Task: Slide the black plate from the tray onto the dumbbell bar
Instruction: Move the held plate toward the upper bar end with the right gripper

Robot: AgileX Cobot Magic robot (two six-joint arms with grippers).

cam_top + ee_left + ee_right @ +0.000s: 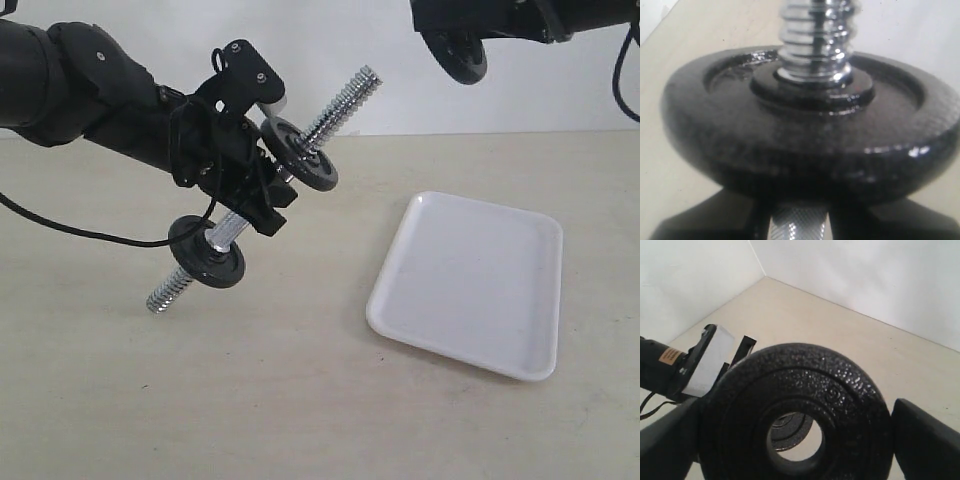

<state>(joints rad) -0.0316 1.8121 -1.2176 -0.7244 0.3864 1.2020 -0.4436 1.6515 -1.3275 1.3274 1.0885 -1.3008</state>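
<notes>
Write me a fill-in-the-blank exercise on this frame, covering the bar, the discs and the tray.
1. The left gripper is shut on the dumbbell bar, which already carries ____ black discs.
2. The right gripper holds the black plate by its rim, and another disc shows through the plate's centre ____.
3. The tray lying on the table is ____ in colour.

Missing words: two; hole; white.
</notes>
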